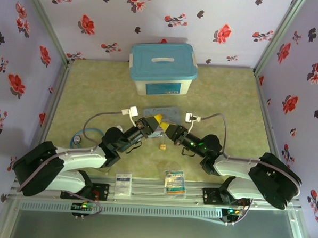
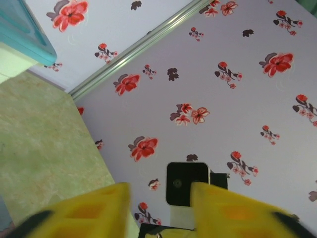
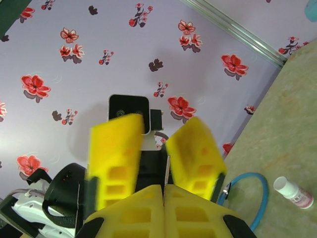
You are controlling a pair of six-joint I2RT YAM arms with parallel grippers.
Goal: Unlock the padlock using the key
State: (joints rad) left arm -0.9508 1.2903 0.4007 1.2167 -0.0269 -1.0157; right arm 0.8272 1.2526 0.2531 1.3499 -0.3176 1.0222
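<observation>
The padlock point(image 1: 162, 147) lies on the green desk point(image 1: 223, 106), a small brass spot just on the near side of where the two arms meet nose to nose. It sits below both and is about as close to one as the other; its long axis is too small to read. The left gripper point(image 1: 158, 121) has its jaws apart, the right gripper point(image 3: 163, 191) has its jaws pressed together. I cannot make out the key, so I cannot tell whether the right holds it

Soft, even, bright light, with only faint shadows on the pale green marbled bench point(image 1: 229, 96). In the left wrist view the near yellow plastic jaws are blurred, while the flowered lilac wallpaper point(image 2: 237, 99) behind is sharp
</observation>
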